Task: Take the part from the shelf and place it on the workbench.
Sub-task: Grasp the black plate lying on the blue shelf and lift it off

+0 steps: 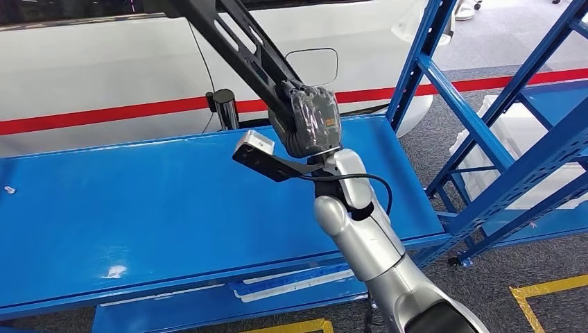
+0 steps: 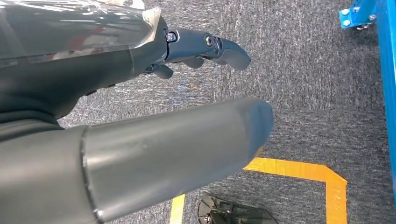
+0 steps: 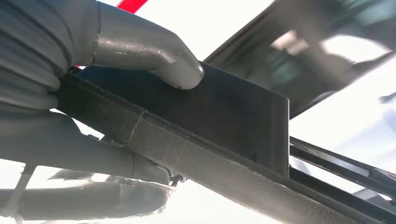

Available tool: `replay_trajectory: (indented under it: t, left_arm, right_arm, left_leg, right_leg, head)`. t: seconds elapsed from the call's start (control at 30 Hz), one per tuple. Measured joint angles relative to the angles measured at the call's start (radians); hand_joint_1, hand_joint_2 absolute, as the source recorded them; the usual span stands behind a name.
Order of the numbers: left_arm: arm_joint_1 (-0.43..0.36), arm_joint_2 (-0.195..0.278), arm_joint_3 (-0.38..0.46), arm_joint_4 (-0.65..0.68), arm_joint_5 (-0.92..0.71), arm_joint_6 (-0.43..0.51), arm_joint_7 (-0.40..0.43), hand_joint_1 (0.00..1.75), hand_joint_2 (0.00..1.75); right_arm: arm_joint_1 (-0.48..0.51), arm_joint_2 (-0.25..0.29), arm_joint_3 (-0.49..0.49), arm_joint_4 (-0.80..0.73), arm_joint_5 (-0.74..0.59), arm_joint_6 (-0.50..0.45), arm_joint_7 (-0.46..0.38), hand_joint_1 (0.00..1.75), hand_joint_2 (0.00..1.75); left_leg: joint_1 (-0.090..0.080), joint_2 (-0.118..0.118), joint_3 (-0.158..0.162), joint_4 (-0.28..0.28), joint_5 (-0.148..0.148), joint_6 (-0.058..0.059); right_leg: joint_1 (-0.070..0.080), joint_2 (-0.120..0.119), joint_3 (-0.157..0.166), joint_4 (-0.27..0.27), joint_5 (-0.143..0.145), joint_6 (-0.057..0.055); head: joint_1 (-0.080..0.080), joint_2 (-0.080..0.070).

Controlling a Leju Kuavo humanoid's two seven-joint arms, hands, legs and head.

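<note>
Gripping the long black part [image 1: 239,41] near one end, our right hand [image 1: 313,119] holds it up over the far edge of the blue counter [image 1: 139,208], its thumb [image 3: 154,53] pressed on the part's flat face. Our left hand [image 2: 140,93] hangs over grey carpet [image 2: 303,93], fingers [image 2: 224,46] apart, holding nothing.

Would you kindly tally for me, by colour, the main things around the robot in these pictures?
Black: 1, the long part held by the right hand
Blue: 2, the workbench and the shelf
White: 1, the car body
Yellow: 1, the floor tape seen past the left hand
Total: 5
</note>
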Motion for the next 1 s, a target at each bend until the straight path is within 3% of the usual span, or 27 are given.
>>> replay_trajectory:
  t: [0.1,0.2,0.33,0.8,1.0]
  left_arm:
    - [0.008,0.0,0.002,0.0,0.013,0.0,-0.039,0.0,0.0]
    - [0.02,0.0,0.007,0.0,0.029,0.001,-0.062,0.0,0.0]
    - [0.028,0.001,0.014,0.0,0.038,0.001,-0.07,0.0,1.75]
    - [0.029,0.007,0.028,0.0,0.034,-0.015,-0.054,0.0,1.75]
    - [0.029,0.023,0.031,0.0,0.048,-0.005,-0.021,0.0,1.75]
  right_arm:
    - [0.003,0.0,-0.017,-0.05,-0.335,0.067,-0.102,1.75,1.75]
    - [0.017,-0.004,-0.037,-0.104,-0.572,0.13,-0.165,1.75,1.75]
    - [0.037,-0.014,-0.058,-0.166,-0.707,0.178,-0.197,1.75,1.75]
    - [0.067,-0.059,-0.061,-0.255,-0.896,0.259,-0.211,1.75,1.75]
    - [0.086,-0.085,-0.038,-0.26,-0.866,0.225,-0.194,1.75,1.75]
  left_leg:
    - [0.0,0.0,0.0,0.0,0.0,0.0]
    - [0.0,0.0,-0.001,0.0,0.0,0.0]
    - [0.0,0.0,-0.002,0.0,0.0,0.0]
    - [0.0,0.0,-0.002,0.0,0.0,0.0]
    - [0.0,0.0,-0.002,0.0,0.0,0.0]
  right_leg:
    - [0.0,0.0,0.0,0.0,0.0,0.0]
    - [0.0,0.0,-0.001,0.0,0.0,0.0]
    - [0.0,0.0,-0.002,0.0,0.0,0.0]
    - [0.0,0.0,-0.002,0.0,0.0,0.0]
    - [0.0,0.0,-0.002,0.0,0.0,0.0]
  head:
    - [0.0,0.0]
    - [0.0,0.0]
    - [0.0,0.0]
    - [0.0,0.0]
    - [0.0,0.0]
